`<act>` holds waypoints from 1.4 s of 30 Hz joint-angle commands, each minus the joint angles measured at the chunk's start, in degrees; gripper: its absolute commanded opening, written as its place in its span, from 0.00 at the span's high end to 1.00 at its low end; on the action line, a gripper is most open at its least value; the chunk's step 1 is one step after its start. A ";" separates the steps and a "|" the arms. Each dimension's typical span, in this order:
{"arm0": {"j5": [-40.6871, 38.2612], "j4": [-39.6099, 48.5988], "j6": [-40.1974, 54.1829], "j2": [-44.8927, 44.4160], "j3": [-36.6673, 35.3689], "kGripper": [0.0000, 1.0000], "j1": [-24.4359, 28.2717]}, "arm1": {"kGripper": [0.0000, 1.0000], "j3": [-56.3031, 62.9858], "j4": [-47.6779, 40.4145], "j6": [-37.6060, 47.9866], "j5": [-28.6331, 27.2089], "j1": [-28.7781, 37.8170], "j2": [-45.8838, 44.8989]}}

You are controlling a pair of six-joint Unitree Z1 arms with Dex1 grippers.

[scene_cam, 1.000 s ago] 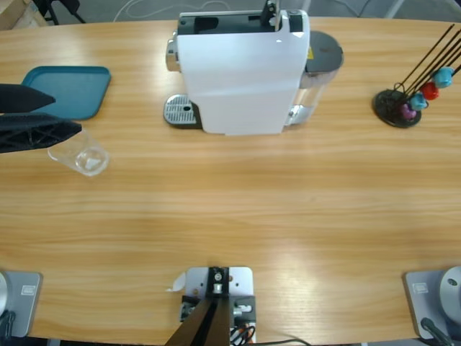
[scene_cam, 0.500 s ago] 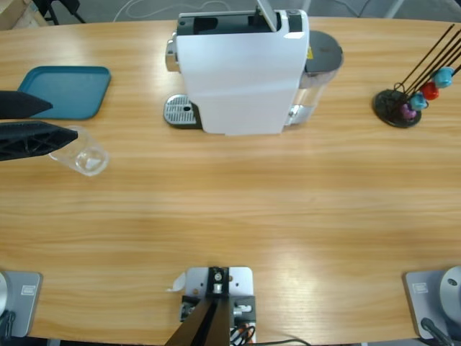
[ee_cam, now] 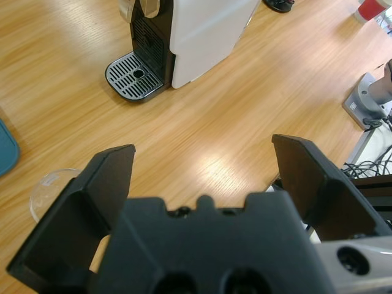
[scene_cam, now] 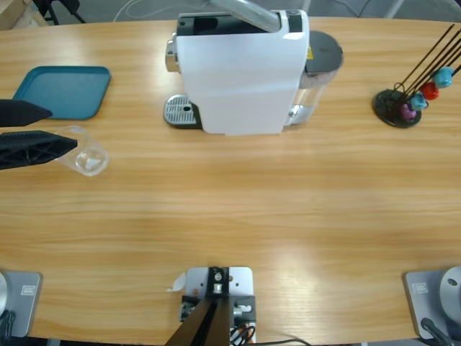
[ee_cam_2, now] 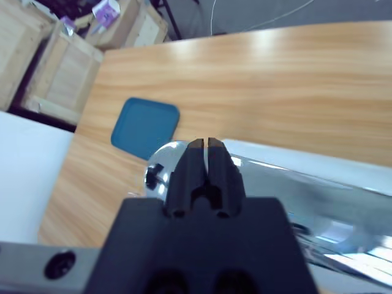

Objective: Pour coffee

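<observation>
Table [scene_cam: 238, 209], wooden. Coffee machine [scene_cam: 241, 68], white: silver lever [ee_cam_2: 306, 184] shown close only from right wrist. Blue tray [scene_cam: 63, 90]. Left gripper [scene_cam: 56, 128], jaws spread beside the empty glass [scene_cam: 85, 153] (no coffee visible). Right gripper [ee_cam_2: 205, 150], jaws pressed together.

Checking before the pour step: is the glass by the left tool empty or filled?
Empty. The glass is clear through, bare wood showing behind its walls and no brown liquid inside; the left tool sits open beside it.

Bare table [scene_cam: 238, 209] before coffee machine [scene_cam: 241, 72]
</observation>
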 commanded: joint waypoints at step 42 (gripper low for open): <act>7.49 4.72 0.28 -1.18 -6.15 0.00 7.77 | 0.00 -1.27 6.49 -24.01 3.94 3.10 -15.91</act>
